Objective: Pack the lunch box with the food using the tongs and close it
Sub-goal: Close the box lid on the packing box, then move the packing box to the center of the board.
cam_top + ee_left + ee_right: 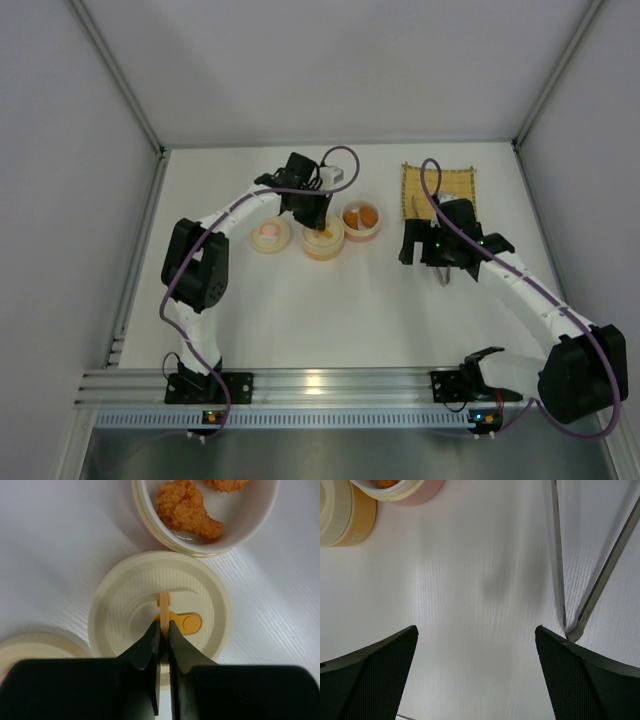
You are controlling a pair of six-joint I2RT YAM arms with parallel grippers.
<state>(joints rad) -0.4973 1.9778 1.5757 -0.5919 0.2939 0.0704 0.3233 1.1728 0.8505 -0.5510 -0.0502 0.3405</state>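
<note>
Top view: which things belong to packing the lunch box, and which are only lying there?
For the job: pink bowl, food, yellow bowl, ribbed lid, cream top, tongs.
Only lying there: yellow woven mat.

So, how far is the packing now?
Done: food lies in the pink bowl; the tongs lie on the table, free of the open right gripper. In hand: the left gripper is shut on the upright tab of a cream lid on the yellow bowl. Left: stacking the bowls and fitting the pink-centred top, lying beside them.
</note>
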